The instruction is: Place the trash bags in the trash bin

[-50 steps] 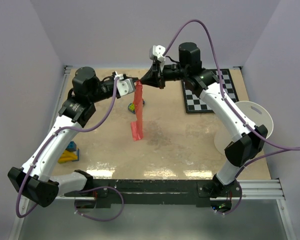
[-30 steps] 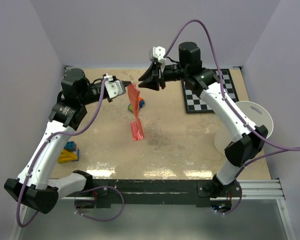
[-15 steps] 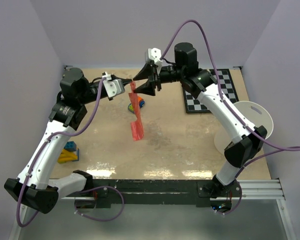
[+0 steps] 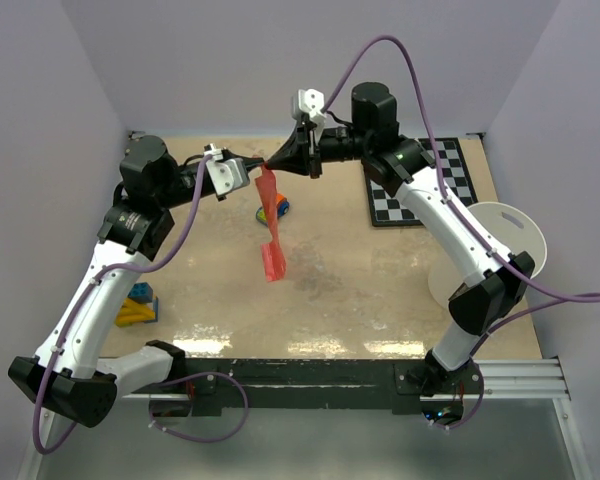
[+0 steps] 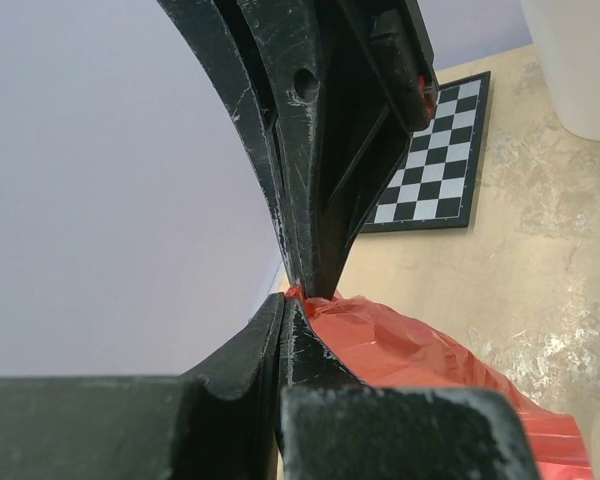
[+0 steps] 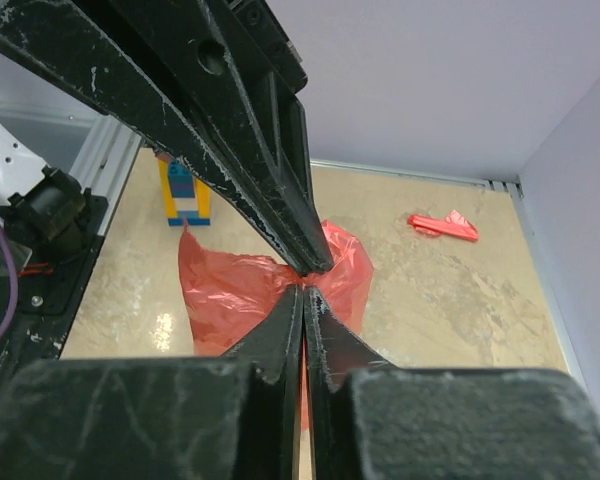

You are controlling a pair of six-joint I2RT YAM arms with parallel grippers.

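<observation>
Right gripper (image 6: 305, 290), newly tight on trash bags (image 6: 220, 295) beside left gripper (image 5: 283, 308)

The left arm (image 4: 100, 290) rises from its base to a raised elbow at 10 o'clock, its left hand (image 4: 260, 163) pointing toward 3 o'clock. The right arm (image 4: 450, 220) reaches up to 1 o'clock, its right hand (image 4: 277, 164) pointing toward 9 o'clock. The fingertips meet tip to tip, each hand closed, pinching the top of the trash bag (image 4: 271, 215).
</observation>
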